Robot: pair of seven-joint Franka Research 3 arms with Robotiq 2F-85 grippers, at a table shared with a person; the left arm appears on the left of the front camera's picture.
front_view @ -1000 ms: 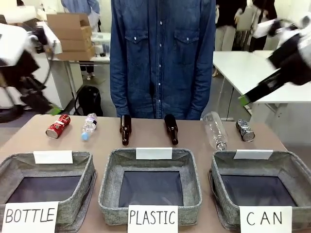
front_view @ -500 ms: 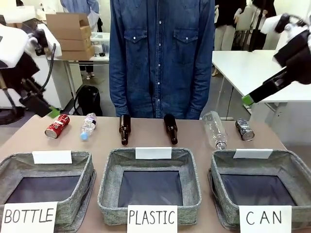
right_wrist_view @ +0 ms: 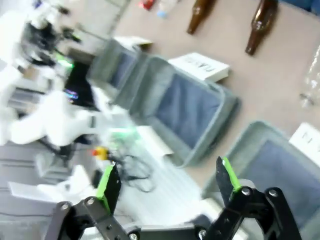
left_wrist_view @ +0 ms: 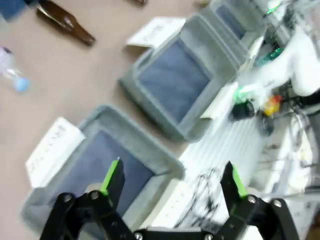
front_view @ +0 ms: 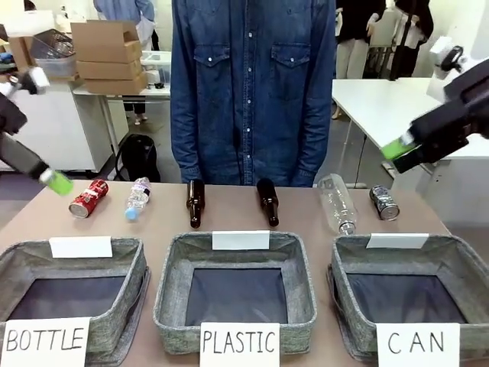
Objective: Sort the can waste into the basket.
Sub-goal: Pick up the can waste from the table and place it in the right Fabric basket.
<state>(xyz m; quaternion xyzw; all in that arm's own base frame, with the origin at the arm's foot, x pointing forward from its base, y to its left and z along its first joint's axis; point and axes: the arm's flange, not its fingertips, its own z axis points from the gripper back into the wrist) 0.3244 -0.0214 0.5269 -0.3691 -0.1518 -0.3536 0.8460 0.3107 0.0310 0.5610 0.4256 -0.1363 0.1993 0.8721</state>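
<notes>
In front, we see the left pincer (front_view: 50, 179) has swung outward, now just left of the red can (front_view: 89, 198); the right pincer (front_view: 400, 148) has edged upward, well above the blue can (front_view: 384, 203). Both cans lie unmoved on the brown bench (front_view: 229, 222), outside the CAN basket (front_view: 458, 264). Cardboard boxes (front_view: 107, 53) stand behind the person (front_view: 252, 92). On each wrist view, our pincer's fingers stand wide apart.

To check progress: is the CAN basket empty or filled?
Empty: the CAN basket shows a bare dark floor; the red can and the blue can lie on the table.
</notes>
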